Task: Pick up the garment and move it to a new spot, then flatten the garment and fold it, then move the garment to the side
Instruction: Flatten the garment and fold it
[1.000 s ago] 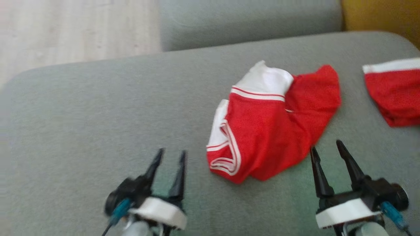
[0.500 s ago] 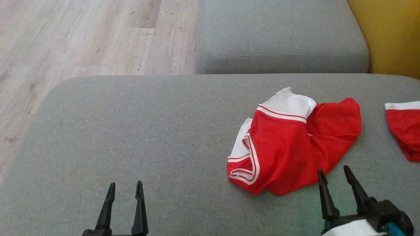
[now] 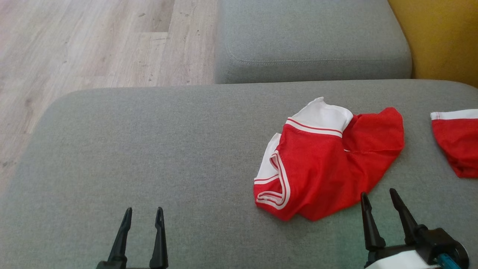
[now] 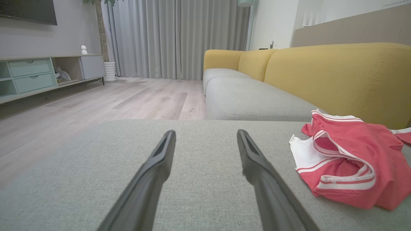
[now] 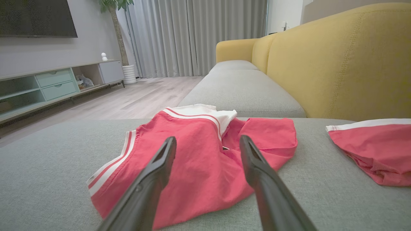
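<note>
Grey upholstery makes up the work surface: a broad sofa seat cushion point(image 3: 149, 142) with wooden floor point(image 3: 93, 45) past its far left corner and a yellow backrest point(image 3: 444, 37) beyond its far right. The red garment with white trim point(image 3: 328, 164) lies crumpled on the right half of the cushion, one white-banded opening turned toward the left and a red flap thrown toward the far right. A second red garment point(image 3: 457, 142) rests at the cushion's right edge, apart from the first.

Both hands are spread and carry nothing. The right hand point(image 3: 378, 192) hovers just short of the garment's near hem, its fingers aimed at the cloth. The left hand point(image 3: 143, 210) is near the cushion's front edge, well apart from the garment on bare fabric.

The likely trouble is in the first grasp. The cloth is bunched in several layers, so a shallow pinch at the near hem would probably catch one layer only, and the rest would trail, twist or stay rumpled when carried. A deep reach risks the fingertips digging into the soft cushion and snagging the upholstery along with the cloth. A carry toward the right edge could sweep or overlap the second garment. The left hand has a long way to cross, so a one-handed lift may leave the garment harder to flatten.
</note>
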